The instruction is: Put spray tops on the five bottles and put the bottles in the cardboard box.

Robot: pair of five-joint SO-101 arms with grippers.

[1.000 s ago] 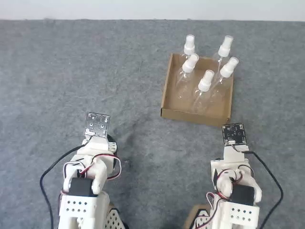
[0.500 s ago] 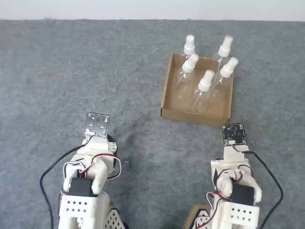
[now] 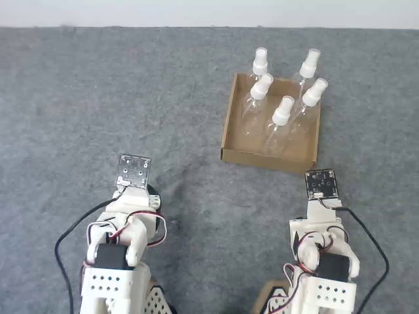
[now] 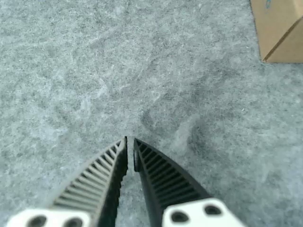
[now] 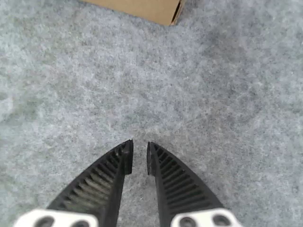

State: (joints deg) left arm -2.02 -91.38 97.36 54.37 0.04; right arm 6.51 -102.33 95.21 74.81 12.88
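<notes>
1. The white left arm [image 3: 124, 242] sits folded at the near edge of the counter, well apart from the box. The left jaws are clenched tip to tip and hold nothing. I see little risk here unless its black cable [image 3: 62, 248] snags when the arm swings out.
2. The shallow brown cardboard box [image 3: 226, 124] holds the five clear plastic bottles with white spray tops [image 3: 275, 134]. All stand upright and packed close, so the task looks done. The two rear bottles appear to be inside, though I cannot tell for sure. The walls are low and the bottles tall and light. To my eye, any nudge to the box could topple one bottle into the others.
3. The white right arm [image 3: 324, 255] rests just in front of the box's near corner. The right jaws are parted by a narrow gap and hold nothing. This arm is nearest the box, so a careless forward lift could clip the wall.
4. The counter [image 3: 98, 98] is covered in grey felt-like carpet, which should grip the box a little. A pale strip of wall [image 3: 196, 13] runs along the far edge.
</notes>
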